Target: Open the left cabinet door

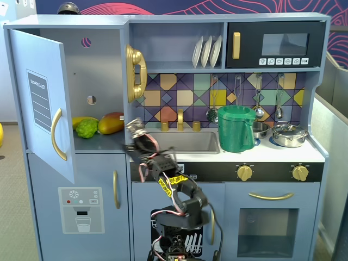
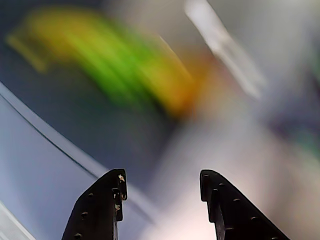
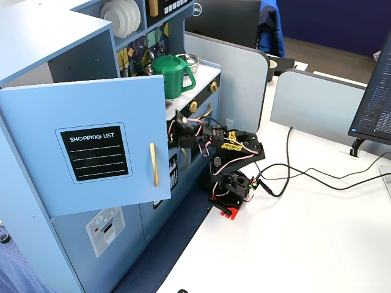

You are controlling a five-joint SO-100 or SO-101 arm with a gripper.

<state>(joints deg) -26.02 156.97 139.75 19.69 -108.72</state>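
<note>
Left cabinet door (image 1: 43, 103) swung wide open in a fixed view, hinged at far left, gold handle (image 1: 57, 134) well left of gripper (image 1: 136, 129) near sink (image 1: 182, 141). Wrist view: fingers (image 2: 100, 207) spread, empty, all else blurred. Another fixed view: door (image 3: 85, 143) open, gripper visible just right of its edge.

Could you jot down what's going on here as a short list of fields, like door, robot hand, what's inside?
door: shopping-list door swung wide open
handle: gold handle, nothing touching it
gripper: gripper open, empty, near the cabinet's opening
inside cabinet: toy fruit on the shelf
counter: green pitcher beside the sink
wrist view: blurred
</note>
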